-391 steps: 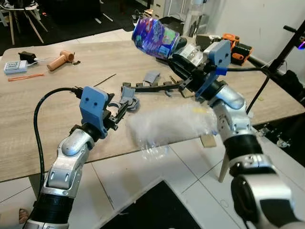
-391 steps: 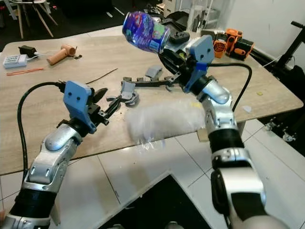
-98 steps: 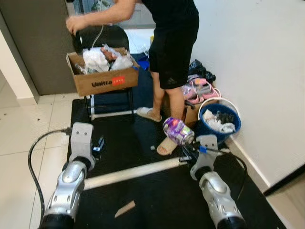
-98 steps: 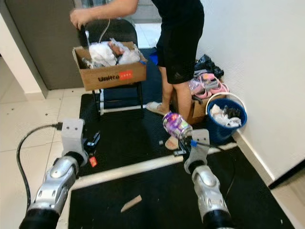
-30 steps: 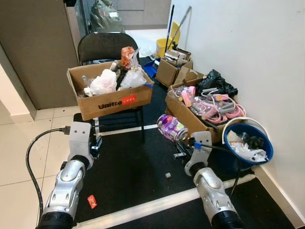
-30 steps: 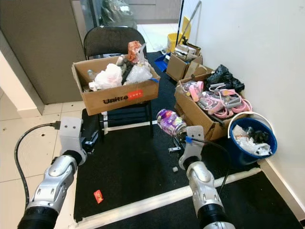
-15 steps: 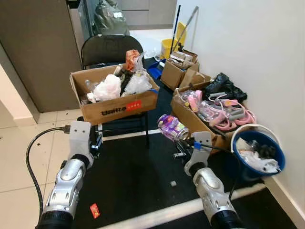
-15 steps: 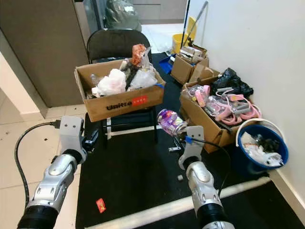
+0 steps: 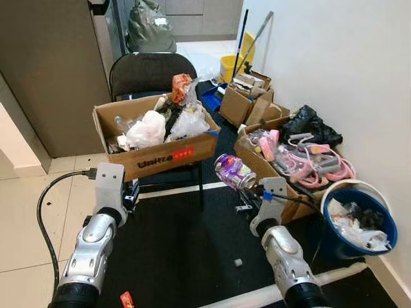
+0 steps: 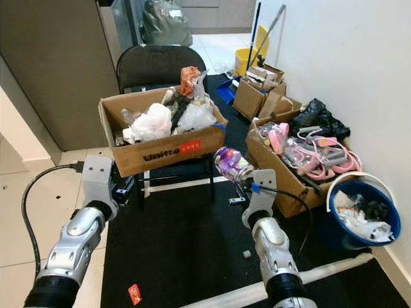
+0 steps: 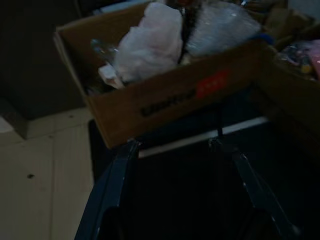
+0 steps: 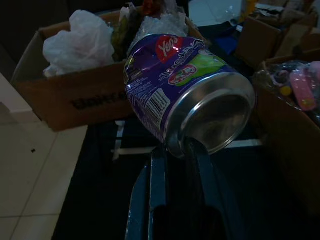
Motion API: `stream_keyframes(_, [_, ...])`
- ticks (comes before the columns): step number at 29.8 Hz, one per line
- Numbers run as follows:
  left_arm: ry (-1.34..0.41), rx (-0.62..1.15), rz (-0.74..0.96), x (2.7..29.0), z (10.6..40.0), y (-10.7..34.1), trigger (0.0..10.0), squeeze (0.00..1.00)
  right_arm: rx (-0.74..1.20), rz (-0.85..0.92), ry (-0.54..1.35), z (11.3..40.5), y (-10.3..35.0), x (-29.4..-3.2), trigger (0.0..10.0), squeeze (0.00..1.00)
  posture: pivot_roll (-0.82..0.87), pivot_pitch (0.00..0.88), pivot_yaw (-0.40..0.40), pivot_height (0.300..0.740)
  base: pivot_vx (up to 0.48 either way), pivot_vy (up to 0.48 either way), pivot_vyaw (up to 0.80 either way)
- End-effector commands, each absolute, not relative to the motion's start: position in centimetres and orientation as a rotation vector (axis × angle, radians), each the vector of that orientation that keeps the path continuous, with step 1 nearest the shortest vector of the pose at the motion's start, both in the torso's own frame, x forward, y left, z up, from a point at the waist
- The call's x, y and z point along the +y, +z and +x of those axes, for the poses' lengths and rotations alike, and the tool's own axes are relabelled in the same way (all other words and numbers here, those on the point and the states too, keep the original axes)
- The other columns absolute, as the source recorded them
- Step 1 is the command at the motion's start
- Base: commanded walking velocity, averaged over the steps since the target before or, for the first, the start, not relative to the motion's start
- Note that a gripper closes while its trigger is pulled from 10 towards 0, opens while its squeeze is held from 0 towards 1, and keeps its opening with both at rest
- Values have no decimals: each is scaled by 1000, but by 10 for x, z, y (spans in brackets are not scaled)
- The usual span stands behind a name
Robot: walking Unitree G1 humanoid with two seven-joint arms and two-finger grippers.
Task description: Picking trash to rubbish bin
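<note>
One dented purple aluminium drink can (image 12: 187, 100), tilted, is clamped by the right gripper (image 9: 250, 187) above the black mat (image 9: 186, 244). The left gripper (image 11: 175, 145) is spread open, empty.

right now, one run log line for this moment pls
phase: carrying | right gripper: shut on purple can | left gripper: open, idle | ahead: cardboard box of trash on chair | blue bucket: right, by wall
</note>
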State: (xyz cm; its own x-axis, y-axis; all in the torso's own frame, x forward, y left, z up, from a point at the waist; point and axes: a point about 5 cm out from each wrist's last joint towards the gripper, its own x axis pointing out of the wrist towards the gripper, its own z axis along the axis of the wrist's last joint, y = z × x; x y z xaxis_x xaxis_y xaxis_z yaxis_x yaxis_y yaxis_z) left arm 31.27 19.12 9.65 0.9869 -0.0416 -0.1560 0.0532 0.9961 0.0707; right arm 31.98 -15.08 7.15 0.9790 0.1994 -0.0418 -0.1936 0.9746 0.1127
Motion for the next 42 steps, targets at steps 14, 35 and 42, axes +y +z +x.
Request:
stream_keyframes(14, [-54, 171, 81, 190, 313, 94, 10000, 0, 37, 112, 177, 324, 76, -154, 10000, 0, -10, 83, -15, 740, 332, 0, 0])
stream_keyframes(35, [-47, 170, 82, 192, 311, 93, 10000, 0, 29, 102, 198, 328, 79, -148, 10000, 0, -8, 87, -21, 740, 333, 0, 0])
stream_keyframes(42, [-50, 170, 80, 191, 310, 93, 10000, 0, 22, 91, 208, 327, 79, -147, 10000, 0, -4, 87, -20, 740, 333, 0, 0])
